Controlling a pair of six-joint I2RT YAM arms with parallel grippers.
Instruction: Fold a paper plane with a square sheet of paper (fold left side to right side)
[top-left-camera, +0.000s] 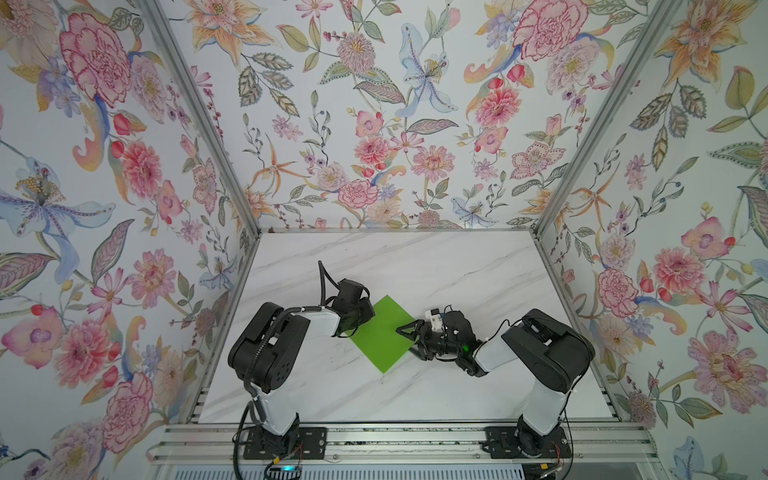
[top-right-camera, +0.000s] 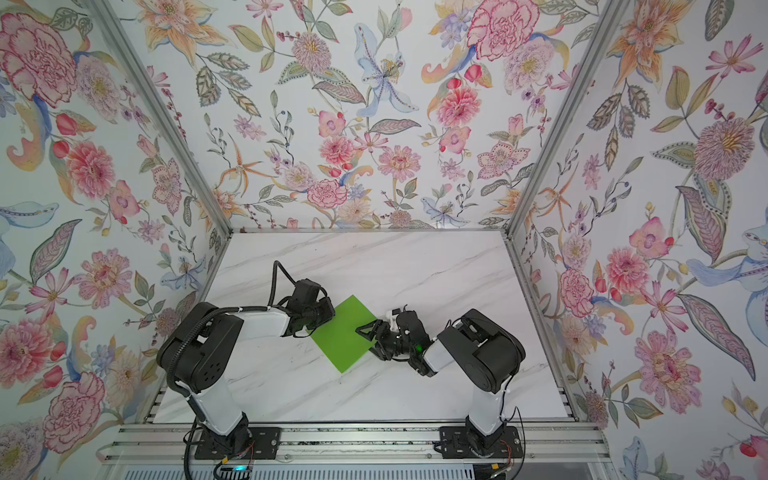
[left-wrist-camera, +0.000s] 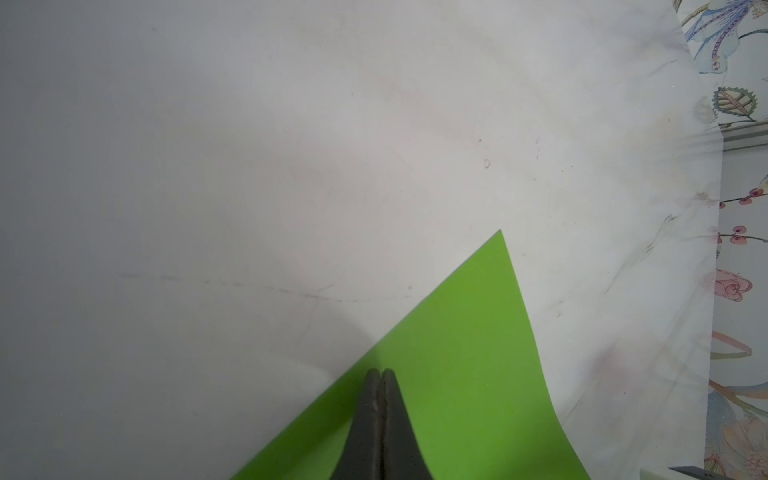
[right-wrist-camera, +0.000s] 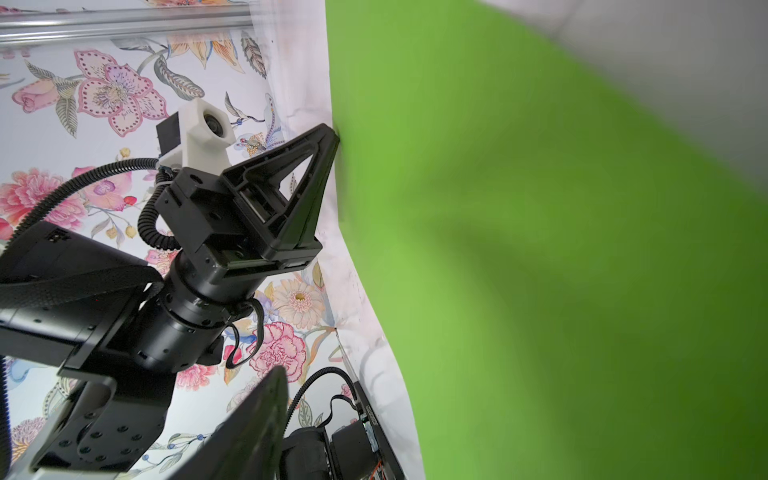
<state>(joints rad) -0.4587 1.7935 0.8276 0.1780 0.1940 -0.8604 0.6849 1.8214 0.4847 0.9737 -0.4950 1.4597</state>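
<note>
One green paper sheet (top-left-camera: 384, 336) lies as a diamond mid-desk (top-left-camera: 415, 257); left jaws, pressed together, rest on its left corner, right jaws spread at its right corner.

- Thin square sheet of paper (top-left-camera: 384, 334): plain bright green, unmarked.
- Flat marble-look tabletop (top-left-camera: 415, 266): white with faint grey veins.
- Papered enclosure walls (top-left-camera: 374, 124): pale ground with pink, orange and blue flowers and grey-green leaves.
- Left robot arm (top-left-camera: 320, 322) and right robot arm (top-left-camera: 490, 357): black joints, white shells.
- Small indicator light (top-left-camera: 466, 347), at the sheet's three o'clock: green.
</note>
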